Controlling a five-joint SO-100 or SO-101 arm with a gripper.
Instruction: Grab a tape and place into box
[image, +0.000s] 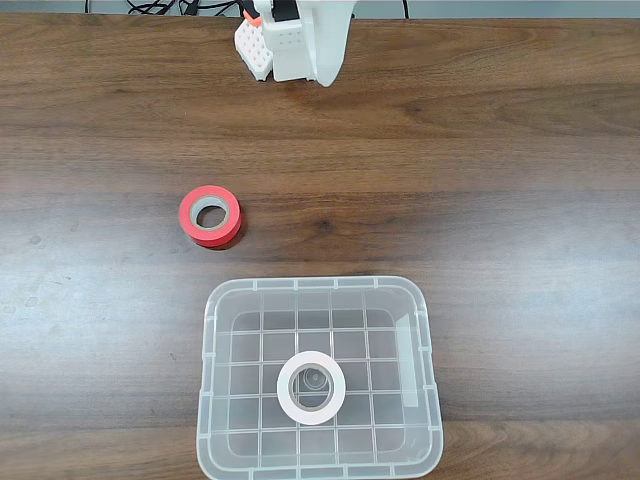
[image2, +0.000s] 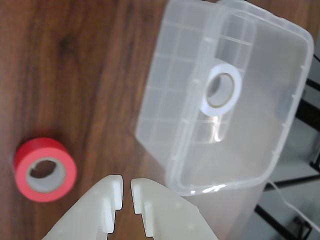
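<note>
The white tape (image: 283, 388) lies flat on the grid base inside the clear plastic box (image: 316, 285), near the box's middle. The wrist view shows the same tape (image2: 223, 69) through the box (image2: 165, 100) at upper right. My white gripper (image: 275, 72) hangs at the far edge of the table, well away from the box and touching nothing. In the wrist view my gripper (image2: 126, 189) enters from the bottom edge, its fingers nearly together with just a thin slit and nothing between them.
A red-orange tape roll (image: 186, 214) with a grey core lies flat on the wooden table, between my gripper and the box, slightly left. The wrist view has this roll (image2: 30, 145) at lower left. Bare wood surrounds the box.
</note>
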